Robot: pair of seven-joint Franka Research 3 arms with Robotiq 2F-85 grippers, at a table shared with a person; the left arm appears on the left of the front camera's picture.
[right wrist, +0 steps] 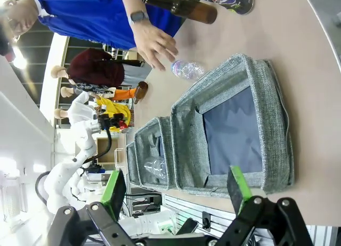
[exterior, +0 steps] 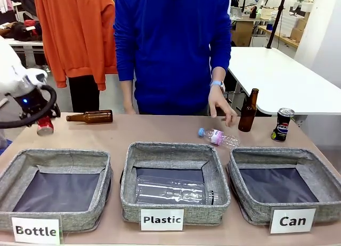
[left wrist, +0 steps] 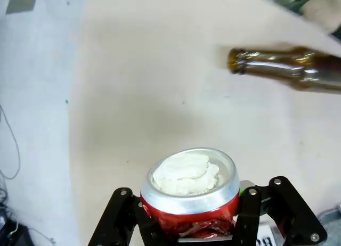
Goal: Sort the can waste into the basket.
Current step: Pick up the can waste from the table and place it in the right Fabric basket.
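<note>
Red can [left wrist: 189, 195] well apart from Can basket [exterior: 319, 174]
Your left gripper [left wrist: 190, 211] clenches its dented wall; a slip threatens. Right gripper [right wrist: 177, 188] gapes.

Labels: "Bottle" on left basket [exterior: 58, 154], "Plastic" on middle basket [exterior: 170, 148], "Can" on right basket [exterior: 277, 152].

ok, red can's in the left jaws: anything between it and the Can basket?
Yes: the crushed red metal can is far left, the grey woven "Can" basket far right. The grey "Bottle" basket and "Plastic" basket sit between them; carried high, it should likely clear both.
</note>
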